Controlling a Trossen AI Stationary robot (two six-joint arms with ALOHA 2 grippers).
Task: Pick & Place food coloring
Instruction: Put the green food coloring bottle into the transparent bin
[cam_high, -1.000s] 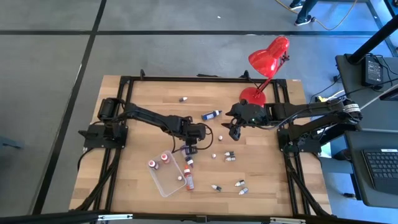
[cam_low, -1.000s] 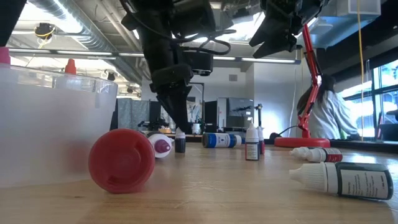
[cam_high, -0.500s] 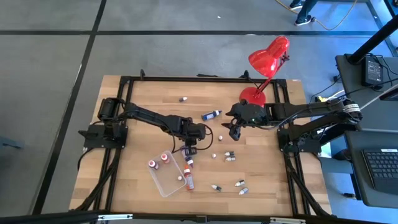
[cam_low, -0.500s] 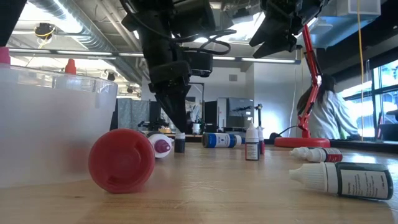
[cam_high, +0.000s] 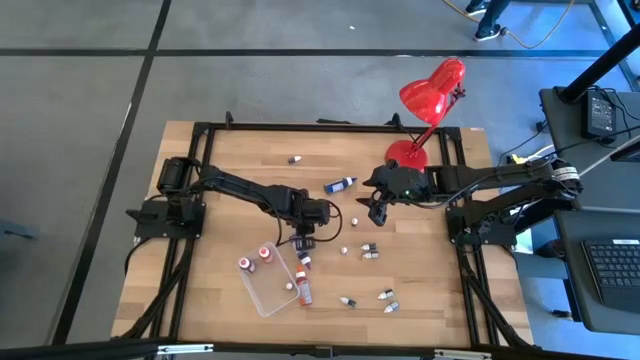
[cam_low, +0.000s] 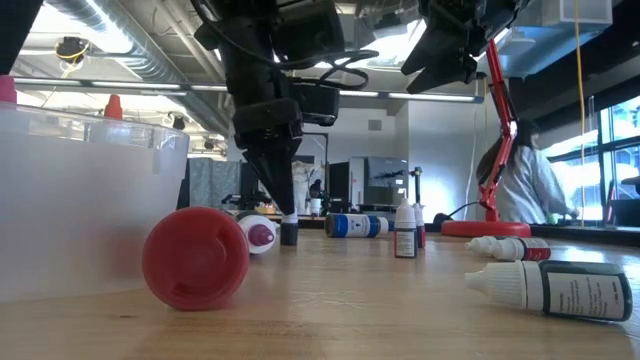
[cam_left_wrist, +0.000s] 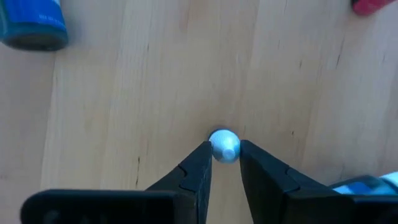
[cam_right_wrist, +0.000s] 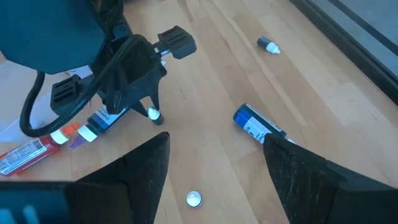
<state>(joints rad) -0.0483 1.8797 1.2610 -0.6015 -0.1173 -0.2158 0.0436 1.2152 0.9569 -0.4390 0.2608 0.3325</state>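
Food coloring bottles lie scattered across the wooden counter (cam_high: 220, 160), and the one in hand is a small upright bottle (cam_high: 302, 243) near the middle, just off the corner of the clear tray (cam_high: 262, 296).

From above, the left hand (cam_high: 303, 241) is down over that bottle, while the right hand (cam_high: 376, 213) hangs well apart, on the red lamp's (cam_high: 432, 92) side, waiting. Judging from this, the step is the pick, with the tray the likely goal.

At counter height, the left hand (cam_low: 287, 214) tapers down onto the white cap of the dark bottle (cam_low: 289, 233), which stands on the wood beside a fallen purple-capped bottle (cam_low: 258, 235). The grip sits very high, on the cap alone, so a straight, slow lift would probably keep the bottle from swinging or knocking its neighbour.

From the left wrist, the two fingers (cam_left_wrist: 194, 171) pinch the round white cap (cam_left_wrist: 224, 145) at their very tips, touching it on both sides. The hold looks centred but shallow; I would firm it up before rising.

From the right wrist, the right hand's own fingers (cam_right_wrist: 143, 171) are spread wide with nothing between them, and the left hand (cam_right_wrist: 152, 114) shows on the bottle's cap. A blue bottle (cam_right_wrist: 255, 126) lies apart, clear of the lift.
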